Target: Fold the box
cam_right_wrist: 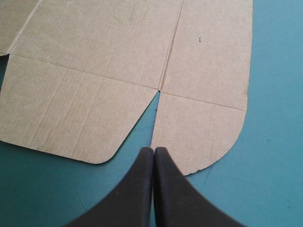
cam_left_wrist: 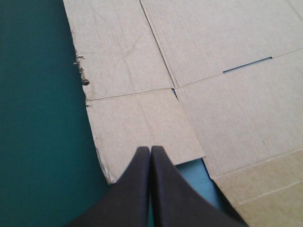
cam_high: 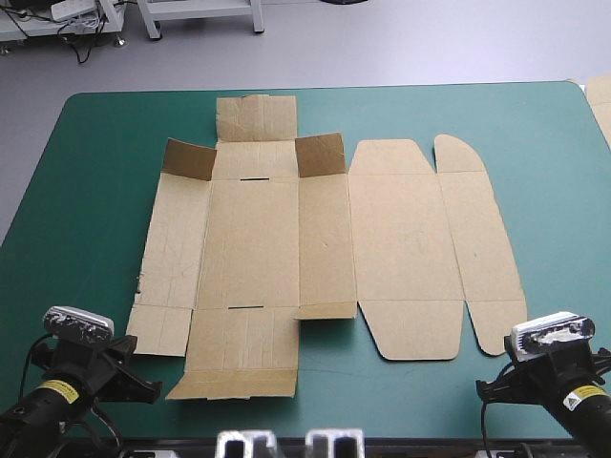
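Left gripper (cam_left_wrist: 150, 150) clenched empty at your counter's (cam_high: 95, 191) near left corner, tip by the flat box (cam_high: 325, 248) mid-counter, right gripper (cam_right_wrist: 154, 150) clenched empty near its rounded flap (cam_right_wrist: 199, 137), spare board (cam_high: 600, 100) at far right edge.

Left gripper (cam_left_wrist: 150, 150) and right gripper (cam_right_wrist: 154, 150), fingers (cam_left_wrist: 135, 189) pressed together.

box (cam_high: 277, 248): 1 | tools: 2, left tool (cam_left_wrist: 150, 152), right tool (cam_right_wrist: 154, 152) | table (cam_high: 86, 191): 1 | extra board edge (cam_high: 600, 100): 1
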Controlling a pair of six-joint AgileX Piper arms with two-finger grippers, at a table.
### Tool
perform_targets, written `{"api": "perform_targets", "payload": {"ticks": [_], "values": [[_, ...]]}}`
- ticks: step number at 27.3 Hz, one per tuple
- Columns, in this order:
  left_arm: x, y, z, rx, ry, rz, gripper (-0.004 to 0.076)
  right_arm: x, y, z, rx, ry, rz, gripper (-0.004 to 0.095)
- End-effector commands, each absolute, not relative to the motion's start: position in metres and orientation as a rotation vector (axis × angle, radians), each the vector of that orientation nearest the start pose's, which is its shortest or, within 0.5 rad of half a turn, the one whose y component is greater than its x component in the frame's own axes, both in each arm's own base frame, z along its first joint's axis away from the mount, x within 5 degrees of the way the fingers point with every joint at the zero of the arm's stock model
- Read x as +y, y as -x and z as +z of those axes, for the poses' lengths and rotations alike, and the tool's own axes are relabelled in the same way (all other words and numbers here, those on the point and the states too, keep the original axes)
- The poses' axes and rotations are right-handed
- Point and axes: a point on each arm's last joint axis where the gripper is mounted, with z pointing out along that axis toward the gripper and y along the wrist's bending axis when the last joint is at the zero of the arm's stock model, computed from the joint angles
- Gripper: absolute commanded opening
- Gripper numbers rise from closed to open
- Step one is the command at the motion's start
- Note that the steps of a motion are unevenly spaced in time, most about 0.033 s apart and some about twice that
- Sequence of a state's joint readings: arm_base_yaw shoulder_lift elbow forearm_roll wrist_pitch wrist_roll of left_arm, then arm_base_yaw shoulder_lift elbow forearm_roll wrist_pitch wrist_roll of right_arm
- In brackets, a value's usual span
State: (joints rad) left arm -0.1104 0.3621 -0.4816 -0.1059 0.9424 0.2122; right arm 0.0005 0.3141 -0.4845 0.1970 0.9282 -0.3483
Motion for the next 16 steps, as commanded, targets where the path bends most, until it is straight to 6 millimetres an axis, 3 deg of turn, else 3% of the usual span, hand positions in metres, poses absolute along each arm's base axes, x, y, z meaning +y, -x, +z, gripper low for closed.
{"api": "perform_targets", "payload": {"ticks": [1, 6, 10, 16], "values": [[-0.014, -0.061, 0.283, 2.201, -0.330, -0.072, -0.0008, 0.015, -0.055, 0.289, 2.118, 0.321, 0.048, -0.0013], [-0.014, -0.061, 0.300, 2.162, -0.280, -0.093, -0.0008, 0.014, -0.055, 0.289, 2.117, 0.320, 0.047, -0.0013], [-0.015, -0.065, 0.329, 2.110, -0.263, -0.097, -0.0008, 0.014, -0.055, 0.289, 2.117, 0.320, 0.047, -0.0013], [-0.012, -0.095, 0.368, 2.113, -0.173, -0.063, -0.0008, 0.014, -0.055, 0.289, 2.117, 0.320, 0.047, -0.0013]]}}
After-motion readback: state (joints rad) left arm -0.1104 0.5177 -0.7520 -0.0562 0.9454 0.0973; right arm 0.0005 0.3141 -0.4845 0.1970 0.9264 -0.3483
